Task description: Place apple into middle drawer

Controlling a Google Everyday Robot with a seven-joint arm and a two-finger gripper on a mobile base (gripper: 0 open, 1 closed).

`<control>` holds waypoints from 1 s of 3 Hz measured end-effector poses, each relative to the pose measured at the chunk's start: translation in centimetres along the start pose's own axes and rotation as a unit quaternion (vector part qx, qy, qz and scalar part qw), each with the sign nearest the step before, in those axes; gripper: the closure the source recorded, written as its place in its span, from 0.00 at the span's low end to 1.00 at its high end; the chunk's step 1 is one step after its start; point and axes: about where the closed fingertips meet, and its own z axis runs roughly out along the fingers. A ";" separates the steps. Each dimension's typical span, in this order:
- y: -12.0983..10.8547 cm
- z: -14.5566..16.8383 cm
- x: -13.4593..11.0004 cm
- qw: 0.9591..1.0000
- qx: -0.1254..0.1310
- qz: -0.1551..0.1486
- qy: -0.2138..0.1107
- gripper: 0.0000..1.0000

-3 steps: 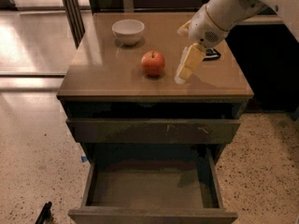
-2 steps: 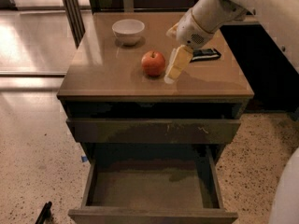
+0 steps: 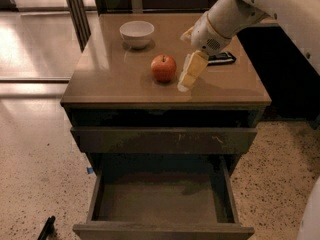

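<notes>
Wooden cabinet [image 3: 107, 79] carries the work on its top. Middle drawer [image 3: 160, 204] stands pulled out below, floor bare, judged ready to receive. Gripper [image 3: 190, 76] hangs tilted just beside the apple [image 3: 163, 67], not around it; it is spread open. White bowl [image 3: 137, 32] shows nothing inside. Apple rests upright on the top, not yet taken.

Red-orange apple [image 3: 163, 67]; white bowl [image 3: 136, 37]; pale-yellow end effector [image 3: 187, 80] beside apple; olive-brown middle drawer [image 3: 160, 205].
</notes>
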 end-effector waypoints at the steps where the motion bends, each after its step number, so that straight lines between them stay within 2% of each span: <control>1: -0.3 1.1 0.7 1.000 -0.001 0.009 0.003 0.00; 3: -2.1 3.8 0.4 1.000 -0.015 0.007 -0.006 0.00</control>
